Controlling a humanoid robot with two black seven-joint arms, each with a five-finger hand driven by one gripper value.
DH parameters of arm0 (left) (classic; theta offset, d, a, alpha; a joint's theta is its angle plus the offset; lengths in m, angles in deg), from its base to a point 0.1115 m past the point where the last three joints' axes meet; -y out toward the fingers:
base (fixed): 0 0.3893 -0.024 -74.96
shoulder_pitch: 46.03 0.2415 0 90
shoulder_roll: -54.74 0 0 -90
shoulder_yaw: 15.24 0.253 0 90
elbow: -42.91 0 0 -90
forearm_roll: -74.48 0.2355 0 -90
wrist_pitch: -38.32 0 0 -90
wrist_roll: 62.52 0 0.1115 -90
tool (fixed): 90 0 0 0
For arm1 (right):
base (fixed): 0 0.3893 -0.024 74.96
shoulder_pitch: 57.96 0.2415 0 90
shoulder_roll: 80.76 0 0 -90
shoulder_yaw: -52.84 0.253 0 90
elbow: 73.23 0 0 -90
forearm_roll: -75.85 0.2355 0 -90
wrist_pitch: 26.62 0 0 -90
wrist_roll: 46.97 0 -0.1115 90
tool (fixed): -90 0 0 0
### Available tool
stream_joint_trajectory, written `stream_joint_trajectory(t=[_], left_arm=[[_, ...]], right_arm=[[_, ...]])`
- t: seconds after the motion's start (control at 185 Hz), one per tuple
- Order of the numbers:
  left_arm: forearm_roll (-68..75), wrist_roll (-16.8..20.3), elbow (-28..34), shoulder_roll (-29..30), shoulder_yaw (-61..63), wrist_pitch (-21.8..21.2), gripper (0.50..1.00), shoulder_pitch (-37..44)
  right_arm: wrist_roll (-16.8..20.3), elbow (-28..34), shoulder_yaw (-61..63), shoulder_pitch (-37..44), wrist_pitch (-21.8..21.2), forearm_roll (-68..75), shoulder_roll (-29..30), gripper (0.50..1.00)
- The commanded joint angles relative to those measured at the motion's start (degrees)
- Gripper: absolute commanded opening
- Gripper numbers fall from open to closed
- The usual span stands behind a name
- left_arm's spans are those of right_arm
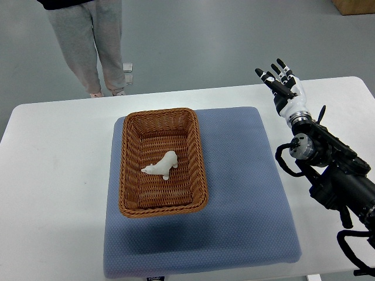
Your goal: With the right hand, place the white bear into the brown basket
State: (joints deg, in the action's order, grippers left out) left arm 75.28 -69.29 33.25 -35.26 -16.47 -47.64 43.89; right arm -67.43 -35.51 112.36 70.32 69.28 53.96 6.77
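You are looking steeply down on a white table [53,175] with a blue mat [246,175] laid across its middle. On the left part of that mat sits the brown basket [162,161], a woven rectangle with its long sides running from twelve to six o'clock. The white bear [162,165] lies inside it, on the basket floor just below the centre, its head pointing toward nine o'clock and its body rising toward two o'clock. Nothing is touching it.

Your right hand [283,88] is well apart from the basket, out at about two o'clock from it, past the mat's top right corner and over the bare table near the far edge. The palm is raised and the fingers [276,75] are spread apart, pointing toward eleven o'clock, with nothing held between them. The black forearm [328,164] runs down from the wrist toward five o'clock and leaves the picture at the right edge, cables looping beside it over the mat's right border.

You will find no left arm in this view.

At eleven o'clock, beyond the table, a person [88,41] stands on the grey floor; only the legs in light grey trousers show, above the table's upper left part. A brown box corner [354,6] sits at the top right of the picture.
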Motion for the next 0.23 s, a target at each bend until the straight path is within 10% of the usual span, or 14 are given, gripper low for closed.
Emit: stream_joint_trajectory(t=[0.0, 0.227], left_arm=[[0.0, 0.0, 0.0, 0.0, 0.0, 0.0, 1.0, 0.0], [0.0, 0.0, 0.0, 0.0, -0.1, -0.1, 1.0, 0.0]], right_arm=[[0.0, 0.0, 0.2, -0.1, 0.1, 0.0, 0.7, 0.921], [-0.9, 0.0, 0.2, -0.1, 0.0, 0.1, 1.1, 0.921]])
